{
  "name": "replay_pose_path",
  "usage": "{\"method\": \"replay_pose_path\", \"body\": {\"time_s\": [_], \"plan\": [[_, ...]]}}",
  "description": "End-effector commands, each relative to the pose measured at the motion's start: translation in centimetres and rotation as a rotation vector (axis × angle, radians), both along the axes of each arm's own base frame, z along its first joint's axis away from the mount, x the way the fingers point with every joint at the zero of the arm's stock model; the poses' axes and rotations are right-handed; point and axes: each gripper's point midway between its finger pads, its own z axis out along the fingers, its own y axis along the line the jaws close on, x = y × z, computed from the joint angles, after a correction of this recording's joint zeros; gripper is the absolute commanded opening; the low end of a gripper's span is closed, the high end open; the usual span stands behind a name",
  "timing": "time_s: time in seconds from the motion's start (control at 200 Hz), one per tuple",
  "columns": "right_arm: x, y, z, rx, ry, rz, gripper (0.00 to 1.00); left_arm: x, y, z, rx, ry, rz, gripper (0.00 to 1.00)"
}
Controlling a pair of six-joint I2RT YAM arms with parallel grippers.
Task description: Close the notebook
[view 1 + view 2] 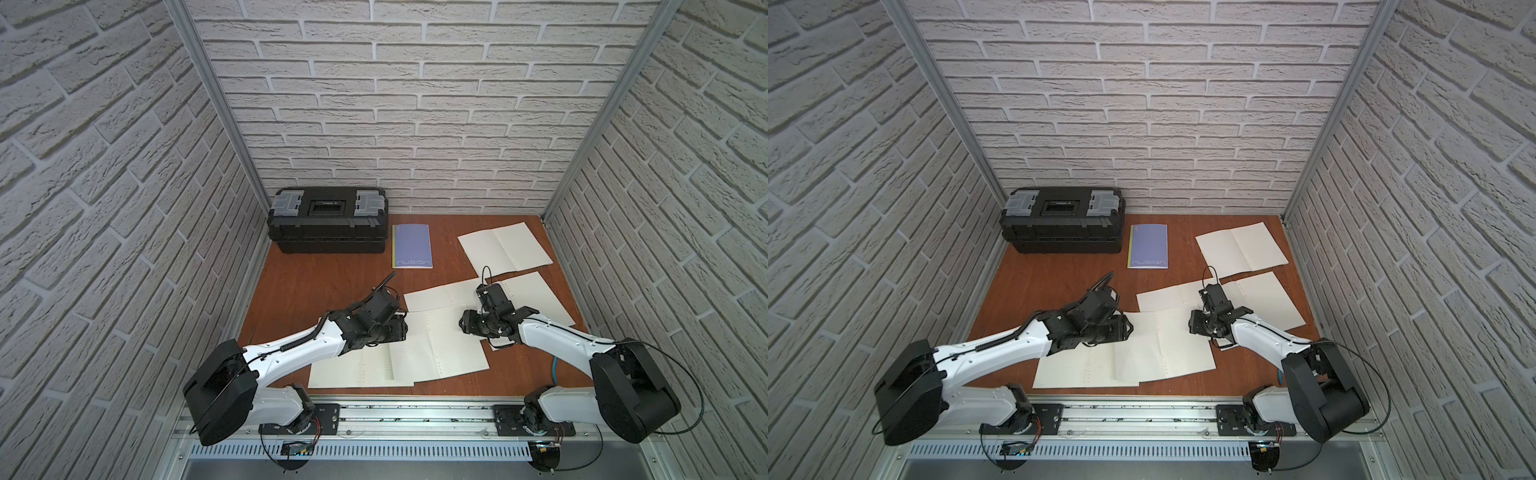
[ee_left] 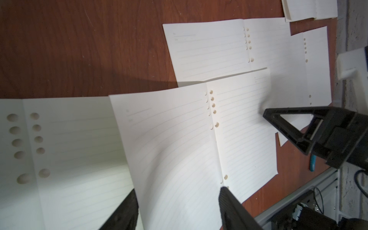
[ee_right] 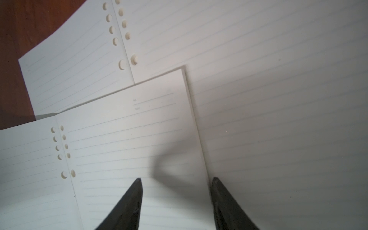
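Table (image 1: 316, 282), brown wood.

- Open notebook (image 1: 436, 345) lies between the two grippers, left page raised and bowed, lined pages up, punched holes along the fold. Seen also in a top view (image 1: 1167, 345) and the left wrist view (image 2: 179, 139).
- Left gripper (image 1: 401, 328): jaws spread, nothing clamped. In the left wrist view the left gripper (image 2: 178, 193) stands over the notebook's page on its own side. One fingertip (image 2: 223, 189) is at the fold by the lowest holes, the other at the page's outer edge. Contact with the paper: cannot tell.
- Right gripper (image 1: 463, 322): jaws apart, holding nothing. In the right wrist view the right gripper (image 3: 176, 180) straddles the notebook's outer edge on its side. One finger is above the page (image 3: 129, 139); the other is past the edge, above the second notebook (image 3: 278, 99).
- Second notebook, also open, runs out from under the open notebook, beyond both grippers' fingertips.
- Third notebook (image 1: 357, 370), open, sits under the left arm. The open notebook overlaps it.
- Well beyond the left gripper: closed purple notebook (image 1: 412, 246), just beside a black toolbox (image 1: 328, 220).
- Well beyond the right gripper: another open notebook (image 1: 505, 249).
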Motion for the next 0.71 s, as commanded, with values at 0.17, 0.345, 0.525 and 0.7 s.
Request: {"method": "replay_pose_path", "body": {"time_s": [0.17,0.345,0.525,0.7], "plan": [[-1.6,0.7,-1.1,0.028,0.050,0.020,0.56,0.4,0.2,0.0,0.029,-0.008,0.014,0.64],[-1.6,0.7,-1.1,0.030,0.050,0.019,0.56,0.2,-1.3,0.3,-0.062,-0.009,-0.013,0.64],[-1.6,0.8,-1.1,0.033,0.051,0.019,0.56,0.0,-2.0,1.0,-0.108,-0.007,-0.037,0.64],[-1.6,0.7,-1.1,0.032,0.048,0.017,0.56,-0.1,-2.2,1.4,-0.127,-0.009,-0.039,0.64]]}}
